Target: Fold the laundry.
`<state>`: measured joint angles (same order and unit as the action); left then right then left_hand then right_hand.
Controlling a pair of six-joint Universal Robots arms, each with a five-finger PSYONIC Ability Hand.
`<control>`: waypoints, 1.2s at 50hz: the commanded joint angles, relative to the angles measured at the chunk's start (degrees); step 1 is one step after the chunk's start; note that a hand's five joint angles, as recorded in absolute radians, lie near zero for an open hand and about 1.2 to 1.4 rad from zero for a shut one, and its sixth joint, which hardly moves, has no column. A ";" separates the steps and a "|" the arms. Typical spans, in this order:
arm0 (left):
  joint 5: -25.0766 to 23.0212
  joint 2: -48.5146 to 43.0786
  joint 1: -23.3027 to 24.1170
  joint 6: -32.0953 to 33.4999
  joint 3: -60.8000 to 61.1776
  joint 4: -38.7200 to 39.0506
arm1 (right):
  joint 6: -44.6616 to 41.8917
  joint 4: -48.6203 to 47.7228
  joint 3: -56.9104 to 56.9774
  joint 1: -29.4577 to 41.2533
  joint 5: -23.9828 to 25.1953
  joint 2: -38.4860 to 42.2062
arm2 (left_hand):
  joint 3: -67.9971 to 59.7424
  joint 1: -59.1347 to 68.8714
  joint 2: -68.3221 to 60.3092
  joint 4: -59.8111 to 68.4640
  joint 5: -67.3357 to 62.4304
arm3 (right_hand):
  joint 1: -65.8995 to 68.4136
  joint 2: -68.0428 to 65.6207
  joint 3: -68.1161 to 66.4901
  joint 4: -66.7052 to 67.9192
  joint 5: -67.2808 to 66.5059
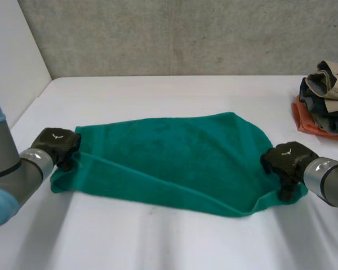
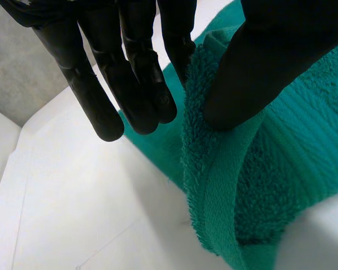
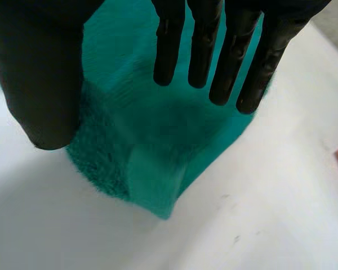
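In the head view, the green towel is lying wide across the middle of the white table. It seems to be doubled already along its length. The left hand is sitting at the towel's left end and the right hand at its right end. I judge they are placed so to bring the near long edge over to the far one for the next fold. The near edge of the towel is lying well back from the table's front, so bare table is waiting on every side. A pile of clothes is resting at the far right corner, well apart from the towel.

In the left wrist view, the left hand's thumb is pressing the towel's thick edge against the nearest finger. The other fingers are hanging straight and free. The edge is standing up between them, so the hand is pinching it. Open table is lying beside the fingertips.

In the right wrist view, the right hand's fingers are pointing straight and its thumb is spread far from them. It is holding nothing. The towel's corner is lying flat under the palm, between thumb and fingers, probably for a grasp. Bare table is surrounding the corner.
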<state>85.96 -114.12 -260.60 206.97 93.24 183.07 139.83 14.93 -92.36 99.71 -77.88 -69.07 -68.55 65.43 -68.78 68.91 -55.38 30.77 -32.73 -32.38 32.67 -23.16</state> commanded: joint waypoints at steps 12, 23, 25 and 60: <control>5.09 -6.12 1.14 -0.16 -6.14 -0.69 | -5.18 -0.42 -2.30 -0.57 -0.61 1.74 | -11.45 14.57 -11.22 11.09 -14.62 | 49.17 -47.21 -47.56 47.27 -46.78; 4.30 9.66 2.11 0.53 2.10 -5.87 | -7.36 4.04 -0.46 -2.86 -0.78 -1.93 | -11.45 14.57 -11.22 11.09 -14.62 | 49.23 -47.27 -47.62 47.33 -46.84; 3.86 13.37 2.02 0.80 3.52 -7.54 | -10.00 7.99 0.42 -2.94 -0.96 -5.44 | -11.45 14.57 -11.22 11.09 -14.62 | 49.23 -47.27 -47.62 47.33 -46.84; 5.96 -8.82 7.72 12.93 -26.83 3.32 | -9.33 -6.35 32.47 4.26 -11.24 9.21 | -11.45 14.57 -11.22 11.09 -14.62 | 49.23 -47.27 -47.62 47.33 -46.84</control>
<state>84.93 -111.87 -257.51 219.78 86.61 179.72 124.72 23.54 -73.14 102.17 -86.99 -63.50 -68.55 65.43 -68.77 68.91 -55.39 60.89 -67.74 -67.85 68.14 -56.39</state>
